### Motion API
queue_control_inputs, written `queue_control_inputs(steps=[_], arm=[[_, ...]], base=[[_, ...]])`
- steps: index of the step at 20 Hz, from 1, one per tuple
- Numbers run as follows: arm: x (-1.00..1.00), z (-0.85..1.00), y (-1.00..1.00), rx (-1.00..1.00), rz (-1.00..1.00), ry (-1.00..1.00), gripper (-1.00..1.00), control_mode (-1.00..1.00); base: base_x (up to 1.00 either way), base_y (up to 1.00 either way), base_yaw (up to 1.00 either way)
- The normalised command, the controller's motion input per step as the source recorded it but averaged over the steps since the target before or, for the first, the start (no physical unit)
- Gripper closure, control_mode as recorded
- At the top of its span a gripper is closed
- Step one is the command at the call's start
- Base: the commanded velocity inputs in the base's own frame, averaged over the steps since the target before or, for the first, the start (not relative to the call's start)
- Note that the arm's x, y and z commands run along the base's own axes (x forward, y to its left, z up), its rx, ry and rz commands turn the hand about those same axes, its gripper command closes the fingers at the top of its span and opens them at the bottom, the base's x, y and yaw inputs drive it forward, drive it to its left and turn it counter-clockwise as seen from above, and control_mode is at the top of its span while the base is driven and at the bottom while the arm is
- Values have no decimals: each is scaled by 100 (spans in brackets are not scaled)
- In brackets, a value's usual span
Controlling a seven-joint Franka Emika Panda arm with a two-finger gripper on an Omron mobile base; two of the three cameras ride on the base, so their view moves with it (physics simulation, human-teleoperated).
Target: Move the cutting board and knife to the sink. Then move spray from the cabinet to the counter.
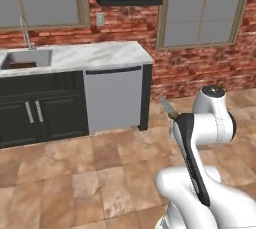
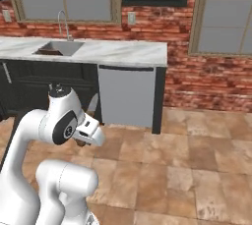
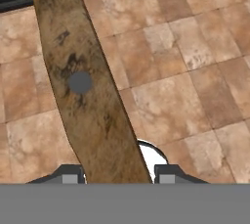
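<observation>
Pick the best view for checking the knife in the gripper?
Hand view: the knife handle runs large between the gripper fingertips, so the grip is clear. Left base view shows its grey blade poking past the arm; right base view shows a sliver of blade.

We hold our arm folded close over the base, the upper link rising and the forearm bent back down, with the wrist low in front of us above the floor. Our gripper points out and downward, its two dark fingertips standing partly apart with the knife clamped between them by its brown wooden handle. In the left base view the grey blade pokes out past our wrist; from the right, our white hand sticks out just beside the wrist joint.
</observation>
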Motion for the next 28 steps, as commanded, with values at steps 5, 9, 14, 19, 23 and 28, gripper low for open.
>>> queue_control_inputs(steps=[5,9,14,19,23,28], arm=[[0,0,0,0,0,0,100,100],[0,0,0,0,0,0,100,100],[0,0,0,0,0,0,100,100],[0,0,0,0,0,0,100,100],[0,0,0,0,0,0,100,100],[0,0,0,0,0,0,100,100]], base=[[100,64,-9],[100,81,-6],[100,79,-6],[87,69,-7],[59,46,-7],[47,43,-6]])
